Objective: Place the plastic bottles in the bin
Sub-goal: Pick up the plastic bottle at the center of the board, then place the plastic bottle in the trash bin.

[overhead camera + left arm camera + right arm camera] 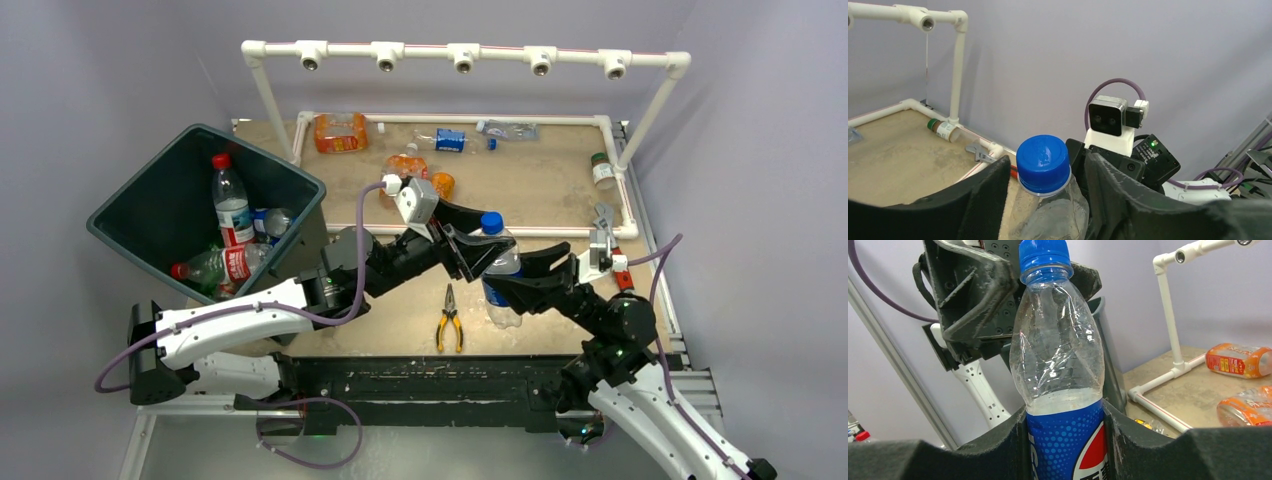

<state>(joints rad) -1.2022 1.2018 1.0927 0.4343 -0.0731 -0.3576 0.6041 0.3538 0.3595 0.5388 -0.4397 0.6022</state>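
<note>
A clear Pepsi bottle (pixel 500 265) with a blue cap and a blue label stands upright above the table's middle. My right gripper (pixel 522 283) is shut on its labelled body (pixel 1063 440). My left gripper (pixel 470 247) is open, its fingers either side of the blue cap (pixel 1043 162) with a gap on each side. The dark teal bin (pixel 150 205) stands tilted at the left and holds three bottles, one upright with a red cap (pixel 231 205). Orange bottles (pixel 340 132) and clear ones (pixel 452 140) lie at the back.
Yellow-handled pliers (pixel 449 318) lie near the front edge. A red-handled wrench (pixel 605 238) lies at the right by the white PVC pipe frame (pixel 460 52). A small green-capped bottle (pixel 602 170) lies at the right rail.
</note>
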